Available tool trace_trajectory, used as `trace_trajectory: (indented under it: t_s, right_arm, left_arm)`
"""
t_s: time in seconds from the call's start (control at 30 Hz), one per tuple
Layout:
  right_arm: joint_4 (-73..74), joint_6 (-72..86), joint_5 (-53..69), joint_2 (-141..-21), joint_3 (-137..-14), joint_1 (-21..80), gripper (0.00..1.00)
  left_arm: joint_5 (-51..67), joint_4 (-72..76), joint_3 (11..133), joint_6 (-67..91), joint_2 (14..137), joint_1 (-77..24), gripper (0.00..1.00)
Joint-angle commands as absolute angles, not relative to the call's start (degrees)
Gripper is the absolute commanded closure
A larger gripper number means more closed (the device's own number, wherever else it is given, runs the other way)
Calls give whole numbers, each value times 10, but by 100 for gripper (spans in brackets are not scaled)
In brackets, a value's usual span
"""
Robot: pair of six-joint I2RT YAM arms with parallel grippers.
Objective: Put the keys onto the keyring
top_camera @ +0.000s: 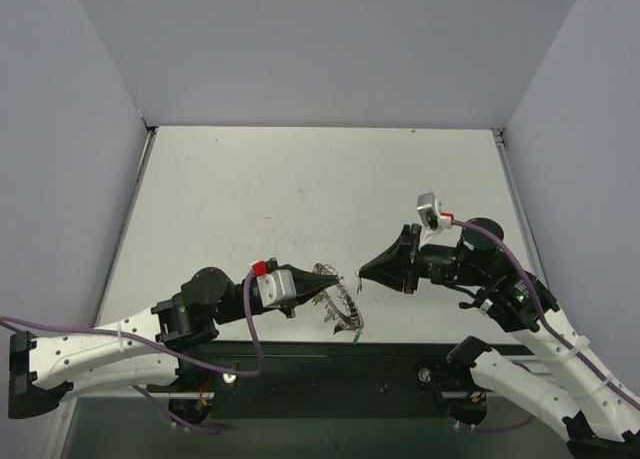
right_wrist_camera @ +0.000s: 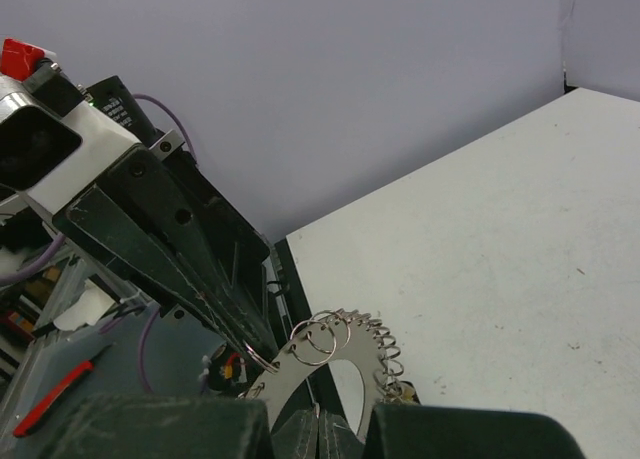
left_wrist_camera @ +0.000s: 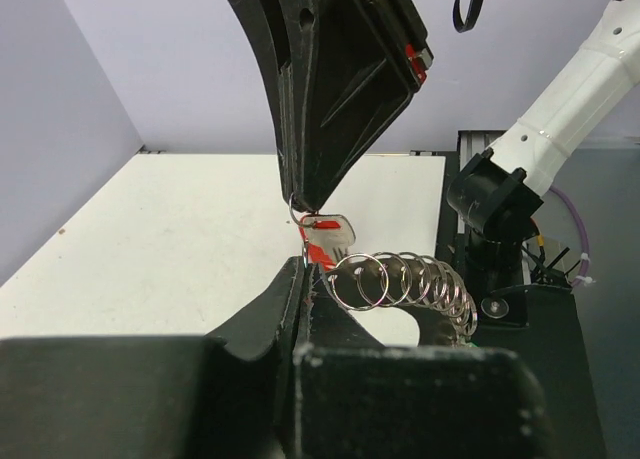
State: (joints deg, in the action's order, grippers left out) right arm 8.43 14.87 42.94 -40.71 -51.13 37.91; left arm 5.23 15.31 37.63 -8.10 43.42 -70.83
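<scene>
A white matte worktop [top_camera: 300, 199] lies flat, with plain pale lavender-grey walls [top_camera: 330, 39] on three sides. A black base strip [top_camera: 330, 364] runs along its near edge.

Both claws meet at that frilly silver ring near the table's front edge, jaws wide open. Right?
Not quite: both pairs of jaws are shut. The left gripper and right gripper do meet at the keyring near the front edge of the table; each wrist view shows them closed.
</scene>
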Motion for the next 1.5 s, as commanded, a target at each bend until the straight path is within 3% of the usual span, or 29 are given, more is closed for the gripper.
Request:
trace_trajectory:
  t_s: [0.0,1.23,1.47]
  right_arm:
    - [42,156,470,-397,-537,378,100]
    - [-25,192,464,-433,-499,391,100]
    - [-101,236,435,-411,-455,392,100]
  left_arm:
    - [42,202,388,-77,432,-708,100]
    - [45,256,397,-60,475,-703,100]
    - [50,287,390,-52,489,-703,100]
